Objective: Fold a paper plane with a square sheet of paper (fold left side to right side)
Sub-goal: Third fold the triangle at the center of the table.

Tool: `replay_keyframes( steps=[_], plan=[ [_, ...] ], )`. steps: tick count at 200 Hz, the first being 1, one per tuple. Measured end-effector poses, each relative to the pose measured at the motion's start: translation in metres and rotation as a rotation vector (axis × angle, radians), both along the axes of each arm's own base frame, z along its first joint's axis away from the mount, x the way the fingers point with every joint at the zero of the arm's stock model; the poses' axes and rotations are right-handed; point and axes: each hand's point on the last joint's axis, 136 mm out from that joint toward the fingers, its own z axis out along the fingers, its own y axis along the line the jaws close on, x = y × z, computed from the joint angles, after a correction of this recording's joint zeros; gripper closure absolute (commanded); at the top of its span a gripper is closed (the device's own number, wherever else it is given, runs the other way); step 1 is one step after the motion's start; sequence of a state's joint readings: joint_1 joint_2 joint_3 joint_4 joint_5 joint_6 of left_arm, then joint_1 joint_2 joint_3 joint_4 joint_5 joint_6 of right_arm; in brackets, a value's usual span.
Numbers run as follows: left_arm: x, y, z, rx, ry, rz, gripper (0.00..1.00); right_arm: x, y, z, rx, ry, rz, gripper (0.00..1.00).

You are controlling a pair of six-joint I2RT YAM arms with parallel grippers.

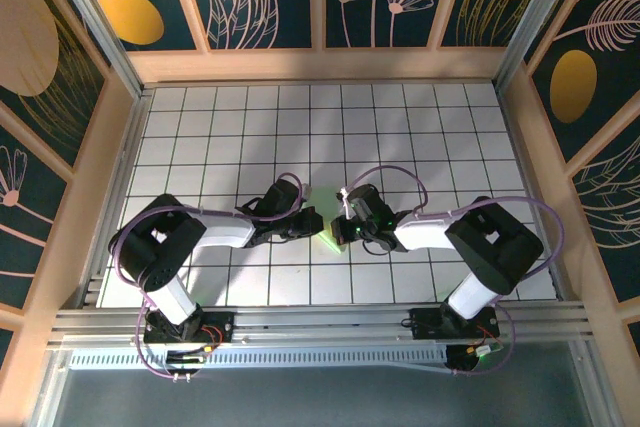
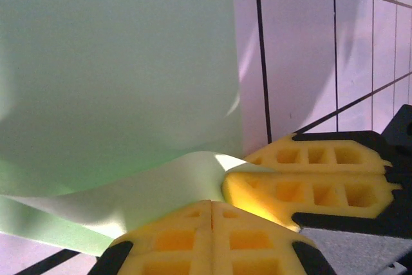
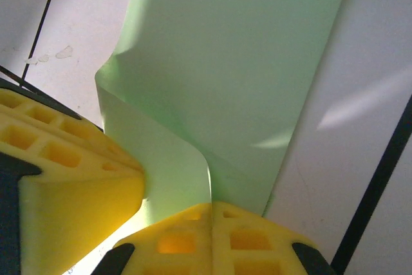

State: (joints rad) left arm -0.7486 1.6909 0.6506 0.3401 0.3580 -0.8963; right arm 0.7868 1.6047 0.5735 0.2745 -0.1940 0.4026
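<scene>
The square sheet of paper [image 1: 331, 239] lies mid-tabletop [image 1: 230, 127], and both tools meet at its near end. The left tool [image 1: 312, 223] sits just left of the sheet and the right tool [image 1: 342, 230] just right of it, so neither arm is clearly the nearer.

In the left wrist view the left tool [image 2: 211, 214] has its yellow fingers pressed together, and a raised, curled flap of the sheet [image 2: 116, 62] runs into their tips. It looks pinched there, though the exact bite is hidden. The right tool's fingers [image 2: 309, 178] sit just beside that flap, almost touching the left one's.

The right wrist view mirrors this. The right tool [image 3: 211, 214] is pressed shut with a standing crease of the sheet [image 3: 238, 62] leading straight into its seam, and the left tool's finger [image 3: 64, 172] is against the flap on the other side.

From either tool the sheet stretches away as a flat band, its long axis pointing away from the arm bases. The lifted flap is on the sheet's left, so carrying it over means travelling rightward, across where the right tool stands. That tool is the only obstacle. The wooden side walls [image 1: 120, 147] are well apart from the sheet.
</scene>
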Motion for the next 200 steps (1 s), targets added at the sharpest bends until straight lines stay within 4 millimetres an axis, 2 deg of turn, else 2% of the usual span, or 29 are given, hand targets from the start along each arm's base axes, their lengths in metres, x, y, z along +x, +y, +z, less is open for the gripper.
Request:
replay_keyframes(
  steps=[200],
  plan=[
    [-0.003, 0.012, -0.014, 0.057, 0.005, 0.032, 0.98, 0.001, 0.002, 0.000, 0.008, -0.003, 0.004, 1.00]
  ],
)
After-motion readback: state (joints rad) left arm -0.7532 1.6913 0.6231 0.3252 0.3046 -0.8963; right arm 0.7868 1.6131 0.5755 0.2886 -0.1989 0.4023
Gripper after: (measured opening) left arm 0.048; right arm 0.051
